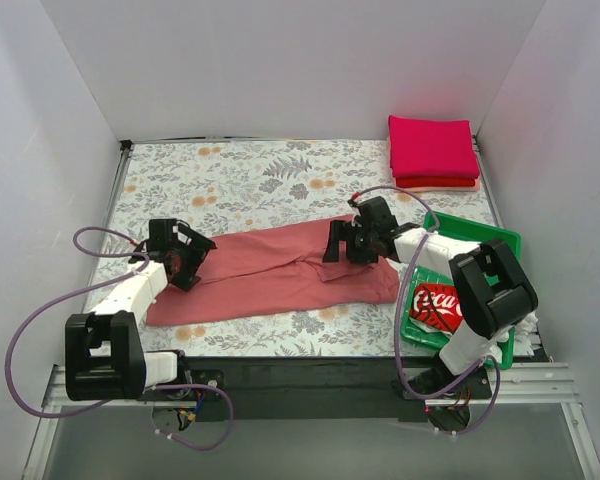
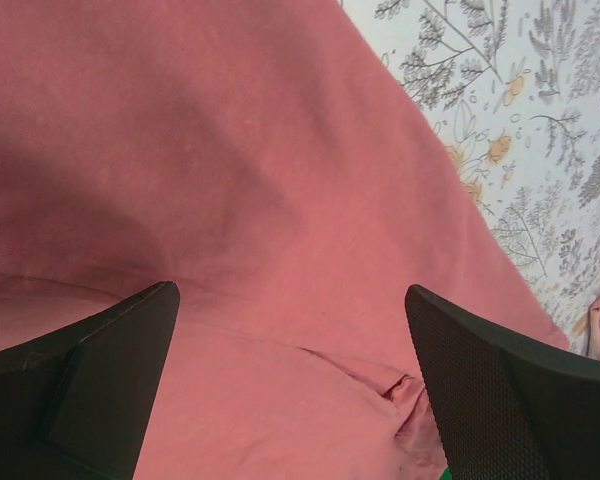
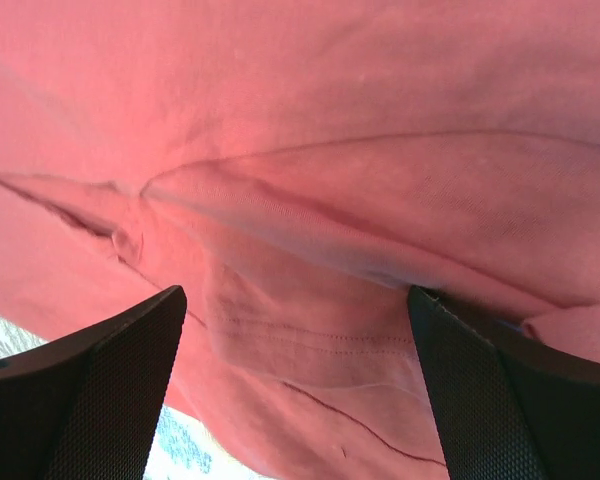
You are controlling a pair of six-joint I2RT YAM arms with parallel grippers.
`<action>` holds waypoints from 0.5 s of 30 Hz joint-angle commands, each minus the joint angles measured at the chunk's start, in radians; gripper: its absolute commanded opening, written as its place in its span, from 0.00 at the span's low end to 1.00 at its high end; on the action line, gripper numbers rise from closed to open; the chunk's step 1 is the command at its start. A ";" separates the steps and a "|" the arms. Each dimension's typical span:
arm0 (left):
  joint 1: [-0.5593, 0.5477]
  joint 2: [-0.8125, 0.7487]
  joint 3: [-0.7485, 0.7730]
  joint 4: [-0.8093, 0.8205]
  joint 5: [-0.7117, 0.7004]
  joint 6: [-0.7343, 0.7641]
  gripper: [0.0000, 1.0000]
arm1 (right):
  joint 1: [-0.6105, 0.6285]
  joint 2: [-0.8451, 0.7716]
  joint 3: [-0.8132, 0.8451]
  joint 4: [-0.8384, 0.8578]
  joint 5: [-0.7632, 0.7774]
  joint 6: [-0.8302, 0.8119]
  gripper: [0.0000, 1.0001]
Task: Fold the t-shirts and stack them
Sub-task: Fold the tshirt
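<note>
Two robot arms over a dusty salmon-red cloth t-shirt [image 1: 280,275] lying on a floral-patterned table covering [image 1: 230,170].
The left gripper [image 1: 192,262] is at the shirt's left end, the right gripper [image 1: 340,243] toward its right end — both jaws spread wide with only cloth beneath (contact cannot be told). Beyond the shirt's far right corner sits a folded stack of magenta and red t-shirts [image 1: 433,150]; just right of the shirt, a green plastic tray [image 1: 480,232] holds a crumpled red t-shirt with white Coca-Cola lettering [image 1: 438,305].
</note>
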 commanded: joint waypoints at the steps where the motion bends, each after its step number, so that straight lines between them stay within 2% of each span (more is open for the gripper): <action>1: -0.009 0.004 -0.025 0.015 -0.017 0.025 0.96 | -0.037 0.113 0.042 -0.027 0.051 -0.001 0.98; 4: -0.053 0.015 -0.039 0.011 -0.037 0.004 0.96 | -0.048 0.194 0.109 -0.037 0.031 -0.036 0.98; 7: -0.133 0.030 -0.050 0.002 -0.079 -0.005 0.96 | -0.080 0.297 0.257 -0.072 0.014 -0.075 0.98; 11: -0.252 0.053 -0.071 -0.049 -0.051 -0.030 0.96 | -0.106 0.486 0.516 -0.177 0.019 -0.115 0.98; 12: -0.280 0.041 -0.086 -0.058 -0.051 -0.037 0.96 | -0.106 0.520 0.637 -0.195 0.019 -0.125 0.98; 15: -0.392 -0.019 -0.132 -0.074 -0.008 -0.097 0.96 | -0.106 0.662 0.862 -0.271 -0.025 -0.144 0.98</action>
